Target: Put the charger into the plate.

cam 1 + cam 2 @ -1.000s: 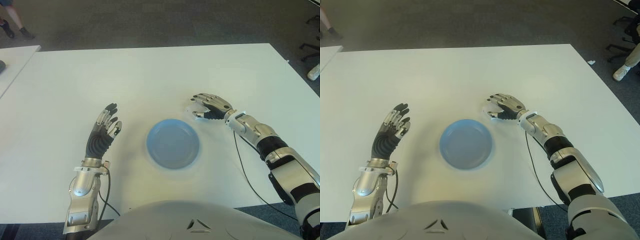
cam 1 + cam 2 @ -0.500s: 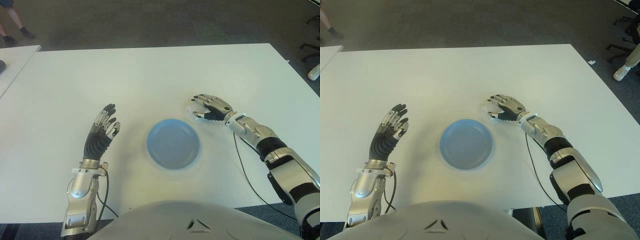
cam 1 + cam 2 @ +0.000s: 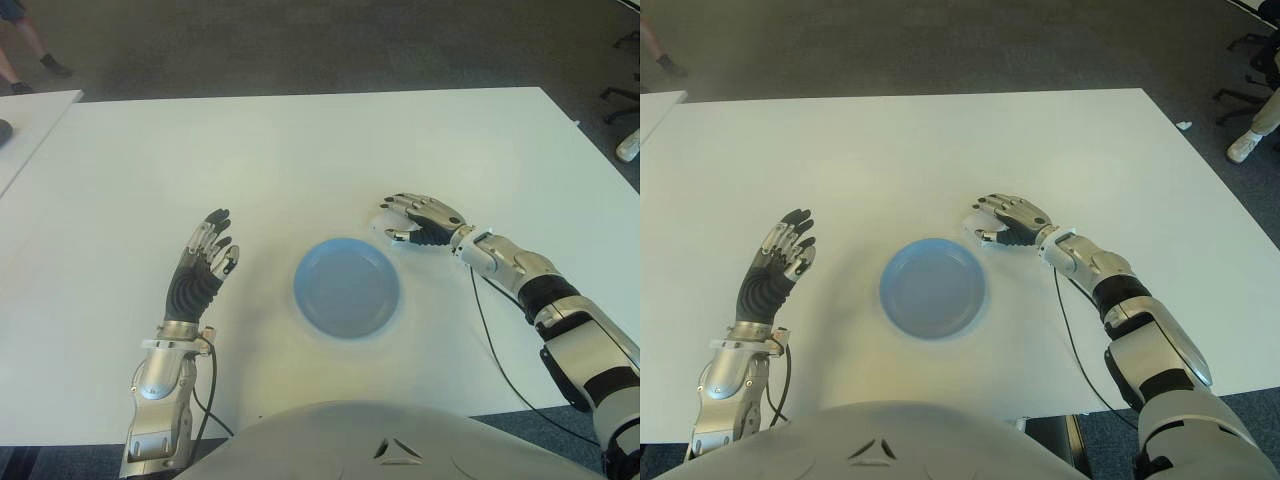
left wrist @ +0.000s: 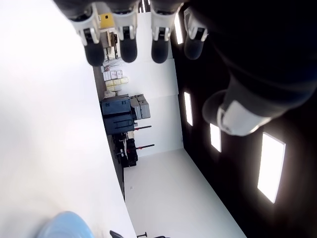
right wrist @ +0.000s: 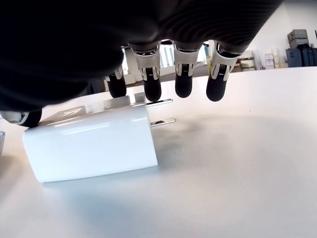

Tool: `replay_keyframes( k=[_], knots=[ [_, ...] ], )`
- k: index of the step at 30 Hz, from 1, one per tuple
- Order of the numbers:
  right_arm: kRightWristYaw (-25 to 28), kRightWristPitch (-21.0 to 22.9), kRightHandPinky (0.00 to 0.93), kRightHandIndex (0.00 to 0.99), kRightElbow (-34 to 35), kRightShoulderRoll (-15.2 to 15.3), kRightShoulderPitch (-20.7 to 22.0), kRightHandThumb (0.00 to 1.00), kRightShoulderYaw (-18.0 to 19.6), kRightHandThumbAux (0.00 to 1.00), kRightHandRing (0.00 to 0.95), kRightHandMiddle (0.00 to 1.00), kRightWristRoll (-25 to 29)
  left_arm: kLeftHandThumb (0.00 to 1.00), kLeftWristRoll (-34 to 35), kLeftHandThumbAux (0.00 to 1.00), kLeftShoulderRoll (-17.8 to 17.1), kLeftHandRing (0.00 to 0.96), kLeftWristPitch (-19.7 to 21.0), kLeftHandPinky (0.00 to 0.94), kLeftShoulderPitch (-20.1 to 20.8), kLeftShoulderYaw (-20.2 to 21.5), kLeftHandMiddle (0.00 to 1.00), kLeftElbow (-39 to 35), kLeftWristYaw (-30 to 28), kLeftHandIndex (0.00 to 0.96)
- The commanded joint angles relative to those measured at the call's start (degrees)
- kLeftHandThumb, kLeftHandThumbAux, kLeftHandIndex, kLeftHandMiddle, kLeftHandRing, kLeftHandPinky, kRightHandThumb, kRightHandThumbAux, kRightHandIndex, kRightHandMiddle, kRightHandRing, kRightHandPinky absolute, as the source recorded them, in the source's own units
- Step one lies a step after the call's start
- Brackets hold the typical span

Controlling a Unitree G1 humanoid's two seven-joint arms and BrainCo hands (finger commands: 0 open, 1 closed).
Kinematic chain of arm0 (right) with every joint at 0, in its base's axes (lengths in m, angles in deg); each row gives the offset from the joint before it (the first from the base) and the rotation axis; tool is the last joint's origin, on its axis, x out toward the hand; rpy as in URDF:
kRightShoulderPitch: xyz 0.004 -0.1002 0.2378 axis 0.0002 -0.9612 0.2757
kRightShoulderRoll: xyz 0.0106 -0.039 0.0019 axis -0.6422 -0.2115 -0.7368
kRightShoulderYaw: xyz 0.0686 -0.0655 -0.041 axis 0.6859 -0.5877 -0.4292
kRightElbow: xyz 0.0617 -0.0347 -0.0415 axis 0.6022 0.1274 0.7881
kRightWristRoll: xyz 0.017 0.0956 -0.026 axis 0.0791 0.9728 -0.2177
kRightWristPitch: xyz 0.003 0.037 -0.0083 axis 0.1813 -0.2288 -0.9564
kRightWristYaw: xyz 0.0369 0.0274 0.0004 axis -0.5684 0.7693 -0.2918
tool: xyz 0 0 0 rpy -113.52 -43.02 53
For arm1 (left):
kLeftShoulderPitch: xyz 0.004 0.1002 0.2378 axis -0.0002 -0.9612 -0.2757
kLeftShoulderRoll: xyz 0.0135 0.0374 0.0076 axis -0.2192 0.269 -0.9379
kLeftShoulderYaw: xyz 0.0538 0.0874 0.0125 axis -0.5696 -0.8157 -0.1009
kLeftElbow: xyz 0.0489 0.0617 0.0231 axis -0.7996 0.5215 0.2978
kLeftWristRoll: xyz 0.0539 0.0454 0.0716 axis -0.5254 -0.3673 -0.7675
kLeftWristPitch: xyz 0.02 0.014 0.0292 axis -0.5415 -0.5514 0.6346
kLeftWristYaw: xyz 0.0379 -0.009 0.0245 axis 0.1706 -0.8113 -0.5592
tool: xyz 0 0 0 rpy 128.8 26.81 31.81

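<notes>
Eye views: the right hand [image 3: 420, 219] arches over the small white plastic charger [image 3: 385, 226] on the white table [image 3: 300, 150], just beside the round blue plate [image 3: 346, 287]; the left hand [image 3: 205, 262] shows left of the plate, fingers spread.

Right wrist view: charger [image 5: 91, 139] lies flat, fingertips [image 5: 184, 87] above, not yet clamping. We judge grasping is in hand; next, close and lift.

charger [image 5: 91, 139] mostly hidden under right hand [image 3: 420, 220] in eye views; grip contact unclear

White rectangular plastic charger [image 5: 91, 141]: glossy, two bare metal prongs. Round blue plate [image 3: 346, 288]: smooth, satin. White desk [image 3: 300, 150]: matt.
</notes>
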Motion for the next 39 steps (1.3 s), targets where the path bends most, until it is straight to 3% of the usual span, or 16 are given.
replay_keyframes(
  k=[1, 12, 39],
  knots=[
    [0.21, -0.42, 0.0, 0.0, -0.99, 0.08, -2.47, 0.213, -2.04, 0.167, 0.0, 0.0, -1.8, 0.396, 0.04, 0.594, -0.25, 0.085, 1.03, 0.13, -0.68, -0.23, 0.083, -0.36, -0.3, 0.065],
    [-1.8, -1.01, 0.0, 0.0, -1.17, 0.54, -3.19, 0.176, -3.54, 0.176, 0.0, 0.0, -2.38, 0.396, -0.4, 0.594, 0.12, 0.085, 1.18, 0.13, -1.63, -0.81, 0.083, -1.57, -0.01, 0.065],
    [-6.96, -1.38, 0.0, 0.0, -5.69, -2.29, -5.38, 0.174, -4.75, 0.17, 0.0, 0.0, -1.92, 0.396, -1.36, 0.594, 0.8, 0.085, 1.76, 0.13, -3.59, -2.08, 0.083, -4.17, 0.67, 0.065]
  ],
)
